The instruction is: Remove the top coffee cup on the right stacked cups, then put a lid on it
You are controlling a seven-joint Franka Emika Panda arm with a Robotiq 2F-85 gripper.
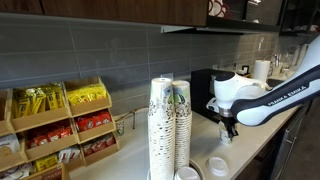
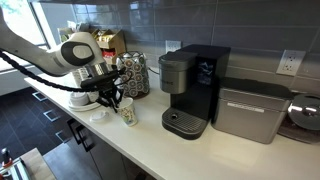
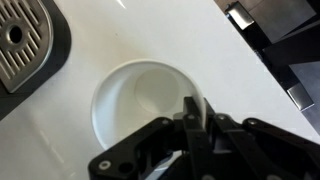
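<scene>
The top coffee cup (image 3: 135, 105) fills the wrist view from above, with a white inside. My gripper (image 3: 190, 112) is shut on its rim, one finger inside and one outside. In an exterior view the speckled cup (image 2: 127, 112) stands at counter level below my gripper (image 2: 113, 98), in front of the coffee machine. The right stacked cups (image 1: 180, 125), with a green emblem near the top, stand beside the twin column (image 1: 160, 125); my gripper (image 1: 229, 127) is well away from them. A white lid (image 1: 218, 165) lies on the counter near the stacks.
A black coffee machine (image 2: 190, 90) stands behind the cup, and its drip tray (image 3: 25, 40) shows in the wrist view. Wooden snack racks (image 1: 60, 125) stand beside the stacks. A second white round piece (image 1: 188, 173) lies at the stack's foot. The counter edge (image 2: 110, 140) is close.
</scene>
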